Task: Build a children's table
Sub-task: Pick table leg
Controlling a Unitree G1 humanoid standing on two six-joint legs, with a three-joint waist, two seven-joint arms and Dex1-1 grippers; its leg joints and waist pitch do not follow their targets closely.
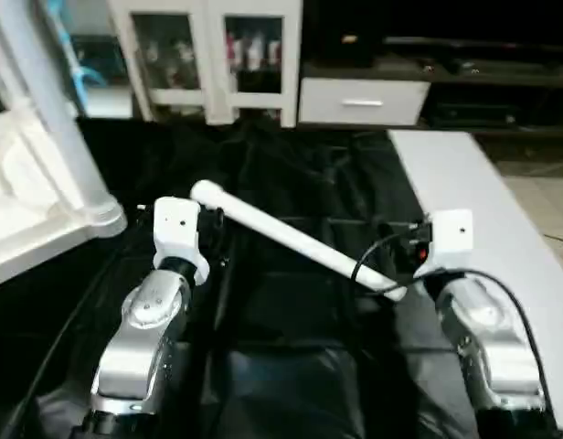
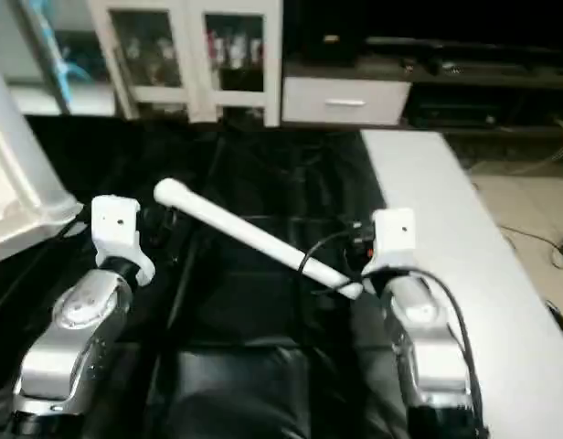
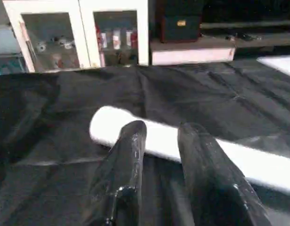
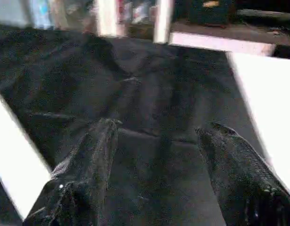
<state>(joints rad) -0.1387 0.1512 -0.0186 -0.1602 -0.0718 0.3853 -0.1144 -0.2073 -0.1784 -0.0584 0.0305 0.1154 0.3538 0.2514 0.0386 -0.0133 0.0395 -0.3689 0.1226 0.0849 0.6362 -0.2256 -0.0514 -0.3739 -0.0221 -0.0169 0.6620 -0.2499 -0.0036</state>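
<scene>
The tabletop (one leg already standing in its corner socket) sits far left on the black cover. The left gripper is part-open over the loose leg, not gripping; the right gripper gapes wide, empty, beside its other end.

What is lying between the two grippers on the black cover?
One white leg lies diagonally between the left gripper and the right gripper on the black cover, as the left eye view shows.

White leg on black cover; cabinet seemingly white.
</scene>
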